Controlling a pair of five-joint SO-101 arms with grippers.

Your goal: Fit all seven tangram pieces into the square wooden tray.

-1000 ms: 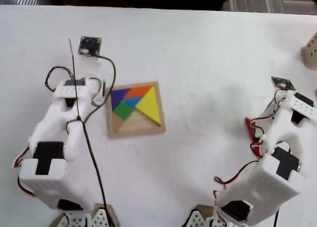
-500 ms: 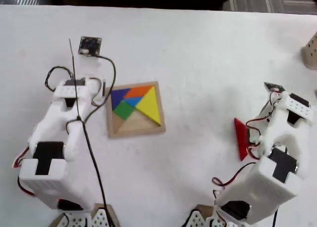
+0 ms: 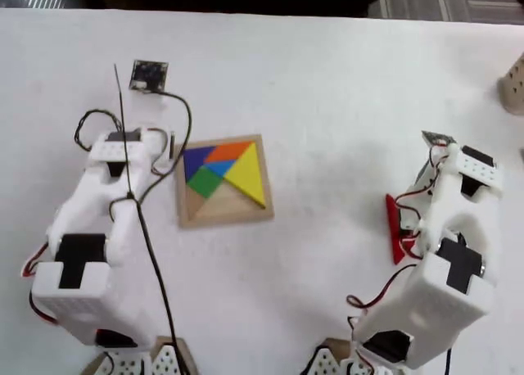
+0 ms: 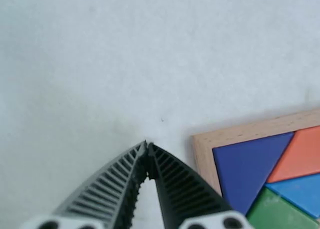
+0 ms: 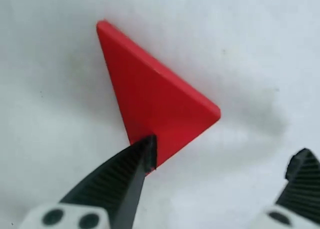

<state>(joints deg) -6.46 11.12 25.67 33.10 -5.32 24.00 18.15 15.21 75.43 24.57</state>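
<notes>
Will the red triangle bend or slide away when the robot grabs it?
The red triangle probably stays stiff: its edges look thick and straight. It has no round side, so it shouldn't roll. Its smooth faces might slip on the table if pushed.

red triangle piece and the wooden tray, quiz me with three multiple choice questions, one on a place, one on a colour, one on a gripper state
1. Where does the red triangular tangram piece lie?
A. on the white table, outside the square wooden tray, by the right gripper
B. inside that tray
C. on a shelf

2. Which colour is the piece in the tray corner nearest the left gripper?
A. yellow
B. blue
C. pink

3. How is the left gripper?
A. open around a piece
B. shut on the red piece
C. shut, empty

Answers:
1 A, the high view shows it on the table, apart from the tray.
2 B, the left wrist view shows blue in that corner.
3 C, its fingers meet with nothing between them.
</notes>
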